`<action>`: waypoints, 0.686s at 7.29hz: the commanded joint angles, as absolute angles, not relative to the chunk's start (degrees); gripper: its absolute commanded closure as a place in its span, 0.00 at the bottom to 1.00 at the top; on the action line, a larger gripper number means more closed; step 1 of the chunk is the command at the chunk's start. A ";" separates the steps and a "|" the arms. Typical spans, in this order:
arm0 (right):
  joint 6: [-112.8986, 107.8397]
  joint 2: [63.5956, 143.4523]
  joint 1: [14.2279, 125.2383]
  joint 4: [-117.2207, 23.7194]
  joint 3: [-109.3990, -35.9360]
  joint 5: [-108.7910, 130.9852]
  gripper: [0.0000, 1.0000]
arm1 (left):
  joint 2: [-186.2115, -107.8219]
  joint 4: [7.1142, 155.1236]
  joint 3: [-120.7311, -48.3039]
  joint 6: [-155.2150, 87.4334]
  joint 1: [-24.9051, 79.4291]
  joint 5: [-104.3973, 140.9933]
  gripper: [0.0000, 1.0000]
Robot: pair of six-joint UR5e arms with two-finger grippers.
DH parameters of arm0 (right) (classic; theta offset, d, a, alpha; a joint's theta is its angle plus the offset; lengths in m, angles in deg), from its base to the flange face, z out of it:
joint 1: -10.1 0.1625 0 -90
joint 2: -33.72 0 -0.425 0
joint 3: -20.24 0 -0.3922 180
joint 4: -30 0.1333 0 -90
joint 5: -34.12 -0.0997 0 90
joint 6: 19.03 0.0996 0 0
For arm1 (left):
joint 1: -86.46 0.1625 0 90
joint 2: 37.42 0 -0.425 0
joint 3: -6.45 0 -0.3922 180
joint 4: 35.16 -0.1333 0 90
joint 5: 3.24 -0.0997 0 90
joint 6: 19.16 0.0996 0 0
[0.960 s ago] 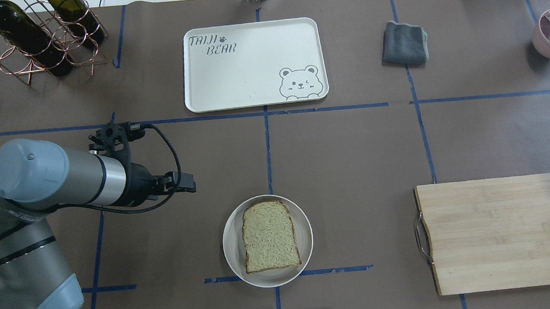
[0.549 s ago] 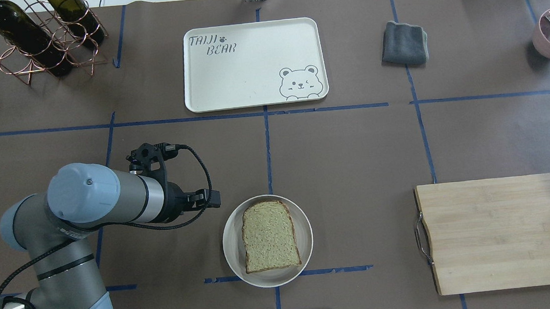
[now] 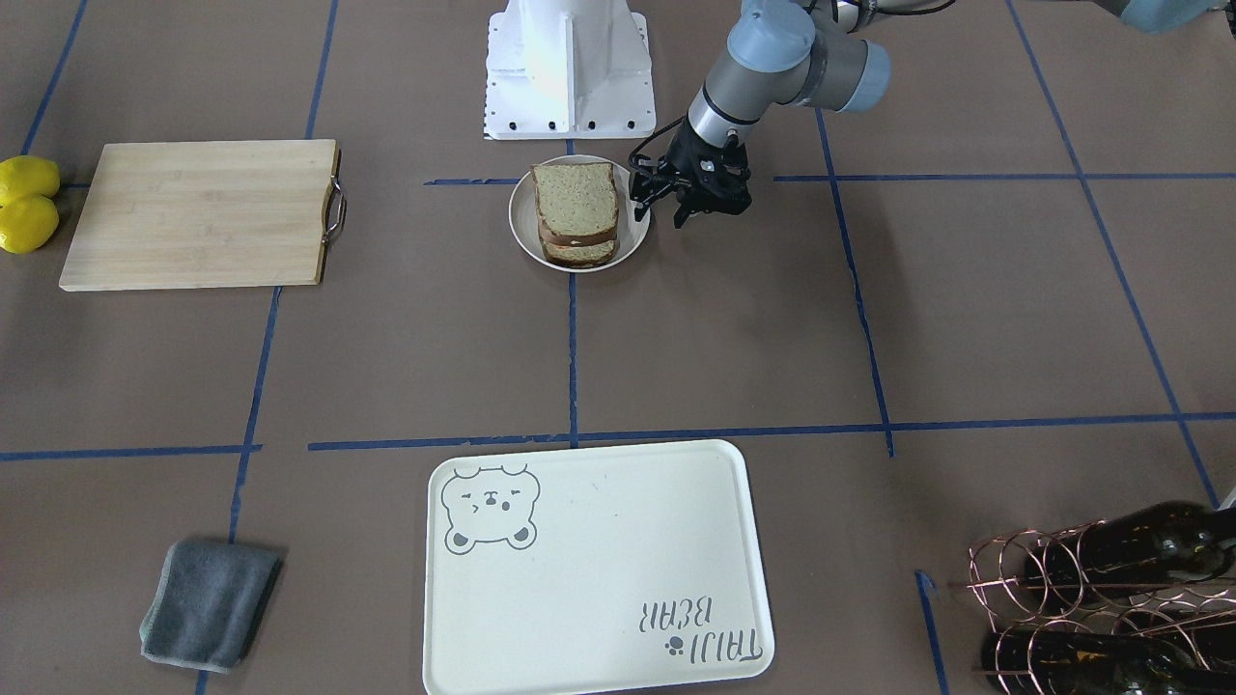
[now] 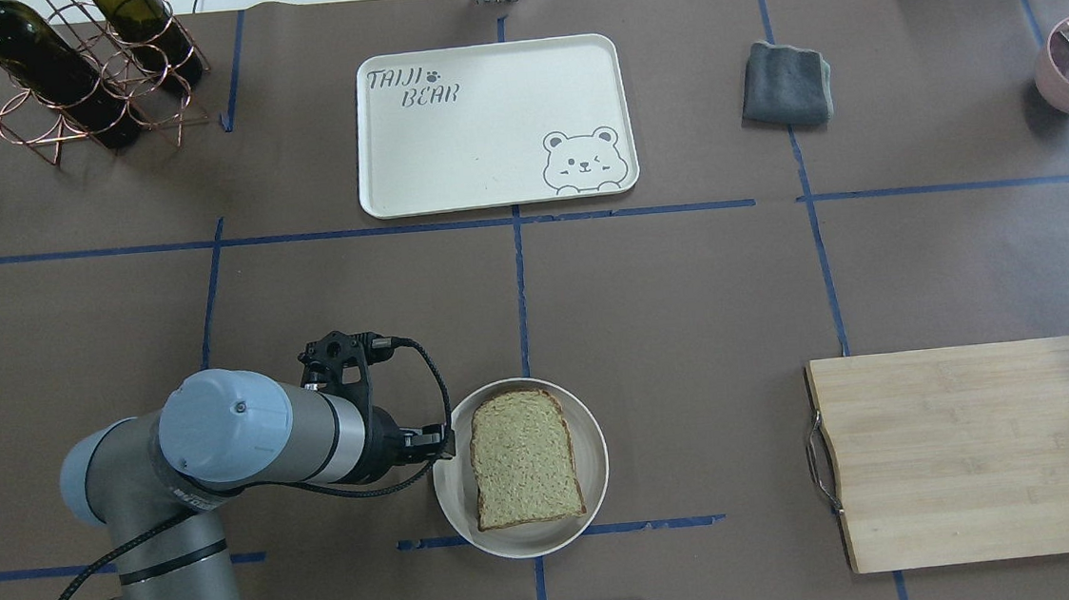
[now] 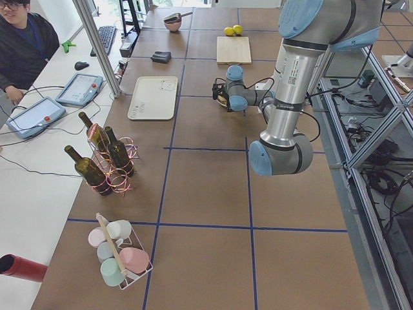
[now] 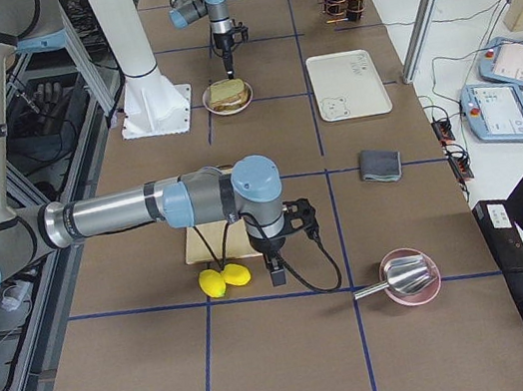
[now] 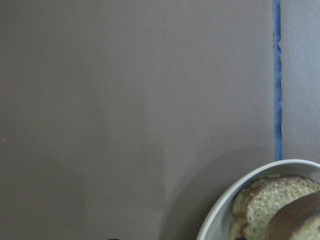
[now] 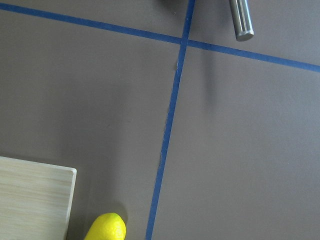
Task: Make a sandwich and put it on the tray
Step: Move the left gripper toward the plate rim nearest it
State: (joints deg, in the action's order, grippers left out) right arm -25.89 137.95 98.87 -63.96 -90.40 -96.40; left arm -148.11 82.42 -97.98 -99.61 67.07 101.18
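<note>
Left gripper hovers, fingers apart, right beside the plate; sandwich stacked on it, tray well apart.

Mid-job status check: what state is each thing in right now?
Speckled tan bread sandwich: slices stacked, lying on the round white plate.
Cream rectangular bear tray: nothing on it.
Left tool: appears open, beside the plate's rim, holding nothing.
Right tool: open.
</note>
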 commanded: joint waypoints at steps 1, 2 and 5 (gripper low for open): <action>-25.89 137.95 98.87 -63.96 -90.41 -96.40 0.00 | -148.16 84.70 -96.57 -99.67 68.35 101.18 0.43; -25.89 137.95 98.87 -63.96 -90.50 -96.40 0.00 | -148.16 85.51 -96.21 -99.76 68.87 101.18 0.53; -25.89 137.95 98.87 -63.96 -90.41 -96.40 0.00 | -148.51 85.60 -96.20 -99.76 68.88 101.27 0.78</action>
